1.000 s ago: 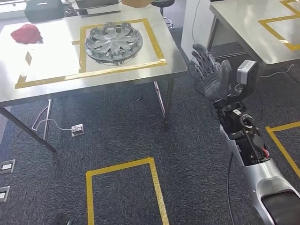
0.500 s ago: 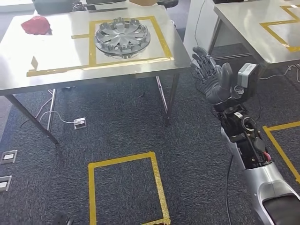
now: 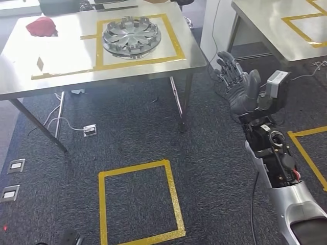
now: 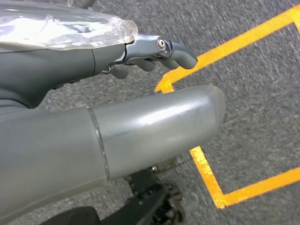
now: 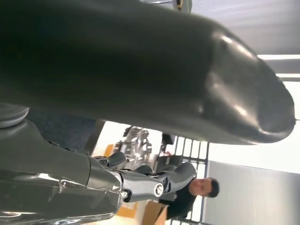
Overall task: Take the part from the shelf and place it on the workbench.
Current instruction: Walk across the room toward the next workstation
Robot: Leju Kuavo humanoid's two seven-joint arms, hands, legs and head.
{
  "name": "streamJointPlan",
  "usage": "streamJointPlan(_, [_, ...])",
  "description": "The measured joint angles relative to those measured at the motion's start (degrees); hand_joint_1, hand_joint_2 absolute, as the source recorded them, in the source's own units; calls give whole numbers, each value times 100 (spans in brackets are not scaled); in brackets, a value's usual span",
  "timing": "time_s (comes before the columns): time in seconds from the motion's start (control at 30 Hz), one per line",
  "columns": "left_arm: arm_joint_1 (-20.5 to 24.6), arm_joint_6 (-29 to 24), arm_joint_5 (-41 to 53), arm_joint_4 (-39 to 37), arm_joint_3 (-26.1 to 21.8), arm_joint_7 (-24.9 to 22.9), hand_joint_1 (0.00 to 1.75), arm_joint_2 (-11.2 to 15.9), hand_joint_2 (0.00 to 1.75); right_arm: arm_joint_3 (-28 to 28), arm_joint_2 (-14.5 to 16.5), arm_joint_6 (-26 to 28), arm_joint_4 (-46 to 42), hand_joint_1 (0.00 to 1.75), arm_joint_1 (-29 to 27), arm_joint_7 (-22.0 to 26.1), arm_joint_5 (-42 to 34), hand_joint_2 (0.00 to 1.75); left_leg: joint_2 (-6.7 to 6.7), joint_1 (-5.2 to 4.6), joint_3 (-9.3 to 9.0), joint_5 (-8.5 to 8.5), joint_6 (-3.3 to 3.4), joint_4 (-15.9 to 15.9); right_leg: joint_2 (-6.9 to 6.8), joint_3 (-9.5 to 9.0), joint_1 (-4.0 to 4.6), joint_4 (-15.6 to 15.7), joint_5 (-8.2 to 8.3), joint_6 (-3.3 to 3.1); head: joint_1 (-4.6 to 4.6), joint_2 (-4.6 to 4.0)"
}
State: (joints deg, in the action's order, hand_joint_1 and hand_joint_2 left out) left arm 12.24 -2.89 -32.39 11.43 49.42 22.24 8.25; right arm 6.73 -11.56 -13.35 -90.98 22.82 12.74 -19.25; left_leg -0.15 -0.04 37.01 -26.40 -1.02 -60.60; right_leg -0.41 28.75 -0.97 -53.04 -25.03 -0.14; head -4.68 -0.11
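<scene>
A silver hubcap (image 3: 132, 37) lies flat on the steel workbench (image 3: 69, 61), inside a yellow tape frame at the far side. My right hand (image 3: 239, 84) is raised off the workbench's right corner, well apart from the hubcap. Its fingers are spread and it holds nothing. In the right wrist view the thick thumb (image 5: 159, 70) and the dark fingers (image 5: 148, 180) stand apart with nothing between them. My left hand (image 4: 81, 89) hangs over the carpet, its fingers (image 4: 166, 51) stretched loosely and empty.
A red cloth (image 3: 41, 25) lies on the workbench's far left. A second steel table (image 3: 270, 25) stands at the right. Yellow tape squares (image 3: 139, 201) mark the dark carpet. Floor sockets (image 3: 90, 130) and cables lie under the workbench. A person (image 5: 198, 187) stands in the background.
The whole picture has shifted, so the camera has moved; the workbench now sits higher in the view. My right hand stays raised and empty.
</scene>
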Motion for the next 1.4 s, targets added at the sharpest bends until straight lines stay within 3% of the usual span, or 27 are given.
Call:
streamJointPlan(0.07, [0, 0, -1, 0, 0, -2, 0, 5, 0, 0, 0, 0, -8, 0, -13, -3, 1, 0, 0, 42, 275, -445, -76, -806, -2, 118, -11, -3, 84, -13, 76, 0])
streamJointPlan(0.1, [-5, 0, -1, 0, 0, -3, 0, 7, 0, 0, 0, 0, -10, 0, -22, -3, 1, 0, 1, 64, 330, -523, -107, -1060, -1, 177, -15, -10, 124, -7, 99, 0])
streamJointPlan(0.13, [-7, 0, -1, 0, 0, -3, 0, 8, 0, 0, 0, 0, -11, 0, -31, -4, 2, 0, 2, 82, 264, -467, -128, -1072, 0, 232, -21, -19, 160, 6, 113, 0])
streamJointPlan(0.17, [-7, 0, -1, 0, 0, -3, 0, 8, 0, -1, 0, 0, -11, 0, -38, -4, 2, 0, 3, 98, 83, -325, -140, -849, 1, 277, -28, -30, 189, 24, 122, 0])
streamJointPlan(0.2, [-6, 0, -1, 0, 0, -3, 0, 9, 0, -1, 0, 0, -13, 0, -43, -4, 2, 0, 3, 111, -194, -156, -144, -439, 3, 311, -35, -43, 213, 46, 131, 0])
streamJointPlan(0.27, [3, 0, -1, 0, 0, -3, 0, 13, 0, -5, 0, 0, -25, 0, -44, -1, 3, 0, -10, 104, -722, 30, -112, 406, 6, 369, -29, -67, 260, 105, 148, 0])
streamJointPlan(0.33, [6, 0, -1, 0, 0, -3, 0, 16, 0, -8, 1, 0, -39, 0, -45, 3, 8, 0, -29, 75, -886, 50, -37, 749, 9, 411, -15, -75, 323, 178, 145, 0])
streamJointPlan(0.4, [4, 0, -1, 0, 0, -3, 0, 15, 0, -9, 2, 0, -43, 0, -50, 4, 13, 0, -23, 75, -823, 100, 64, 768, 15, 448, -19, -87, 355, 250, 129, 0])
streamJointPlan(0.47, [7, 0, -1, 0, 0, -3, 0, 12, 0, -13, 1, 1, -43, 0, -52, 3, 13, 0, -4, 86, -758, 173, 179, 792, 22, 567, -25, -354, 95, 296, 102, 0])
streamJointPlan(0.57, [6, 0, -1, 0, 0, -3, 0, 10, 0, -15, 1, 0, -43, 0, -63, 3, 14, 0, 14, 63, -611, 288, 276, 791, 26, 932, -22, -1504, -666, 331, 24, 0])
streamJointPlan(0.6, [4, 0, -1, 0, 0, -3, 0, 10, 0, -14, 1, 0, -43, 0, -70, 2, 15, 0, 16, 53, -553, 326, 280, 782, 26, 988, -19, -1794, -773, 337, 8, 0])
streamJointPlan(0.63, [1, 0, -1, 0, 0, -3, 0, 10, 0, -14, 2, 0, -43, 0, -76, 3, 15, 0, 16, 47, -494, 360, 277, 767, 26, 948, -17, -1883, -755, 337, -5, 0])
streamJointPlan(0.67, [-3, 0, -2, 0, 0, -3, 0, 10, 0, -14, 2, 0, -43, 0, -78, 3, 15, 0, 13, 43, -438, 390, 268, 748, 26, 800, -16, -1745, -635, 330, -20, 0])
streamJointPlan(0.73, [-9, 0, -3, 0, 0, -3, 0, 10, 0, -13, 2, -1, -43, 0, -72, 4, 19, 0, 9, 40, -343, 434, 236, 694, 27, 272, -14, -963, -354, 295, -69, 0])
streamJointPlan(0.8, [-10, 0, -3, 0, 0, -3, 0, 10, 0, -12, 2, -5, -46, 0, -68, 7, 28, 0, 7, 31, -275, 486, 179, 654, 36, -113, 13, -296, -275, 253, -100, 0])
streamJointPlan(0.9, [-22, 0, -3, 0, 0, -3, 0, 11, 0, -11, 2, -9, -49, 0, -77, 9, 34, 0, 4, 34, -234, 578, 76, 653, 36, -131, 32, -146, -238, 170, -113, 0])
streamJointPlan(0.97, [-28, 0, -3, 0, 0, -3, 0, 19, 0, -8, 2, -11, -53, 0, -74, 10, 34, 0, -2, 43, -138, 380, 18, 456, 13, -72, 2, -116, -153, 72, -72, 0])
streamJointPlan(1.03, [-28, 0, -3, 0, 0, -3, 0, 27, 0, -6, 2, -14, -58, 0, -76, 10, 34, 0, -4, 54, 123, -134, -36, -228, -3, 45, -5, -104, -51, 2, 28, 0])
streamJointPlan(1.07, [-29, 0, -3, 0, 0, -3, 0, 29, 0, -5, 2, -15, -60, 0, -80, 9, 34, 0, -3, 58, 270, -376, -59, -659, -3, 117, -2, -108, 0, -12, 73, 0])
streamJointPlan(1.1, [-30, 0, -3, 0, 0, -3, 0, 29, 0, -4, 2, -16, -60, 0, -85, 9, 34, 0, -3, 62, 364, -513, -77, -998, -3, 188, 1, -112, 50, -12, 102, 0])
streamJointPlan(1.13, [-31, 0, -3, 0, 0, -3, 0, 29, 0, -3, 2, -17, -60, 0, -87, 9, 34, 0, -3, 64, 363, -519, -85, -1148, -2, 255, 3, -119, 96, -8, 118, 0])
streamJointPlan(1.17, [-31, 0, -3, 0, 0, -3, 0, 29, 0, -2, 2, -17, -60, 0, -89, 9, 34, 0, -3, 67, 246, -413, -84, -1070, -1, 317, 3, -127, 139, 0, 126, 0])
streamJointPlan(1.2, [-29, 0, -3, 0, 0, -3, 0, 29, 0, -3, 2, -17, -60, 0, -90, 9, 34, 0, -3, 68, 17, -247, -74, -771, 1, 371, 3, -136, 177, 12, 133, 0])
streamJointPlan(1.23, [-24, 0, -3, 0, 0, -3, 0, 32, 0, -3, 2, -17, -61, 0, -89, 9, 35, 0, -4, 68, -286, -109, -54, -329, 3, 415, 3, -147, 211, 30, 139, 0])
streamJointPlan(1.3, [-12, -1, -3, 0, 0, -3, 0, 39, 0, -7, 3, -18, -67, 0, -83, 11, 37, 0, -10, 42, -777, -13, 10, 475, 6, 481, 15, -161, 282, 82, 141, 0])
streamJointPlan(1.33, [-8, -1, -4, 0, 0, -3, 0, 43, 0, -7, 3, -20, -70, 0, -81, 11, 39, 0, -15, 25, -882, -26, 47, 677, 6, 498, 19, -158, 317, 115, 140, 0])
streamJointPlan(1.4, [-13, -2, -7, 0, 0, -3, 0, 48, 0, -5, 4, -25, -73, 0, -82, 10, 44, 0, -20, 17, -871, 11, 130, 742, 9, 524, 25, -138, 384, 188, 126, 0])
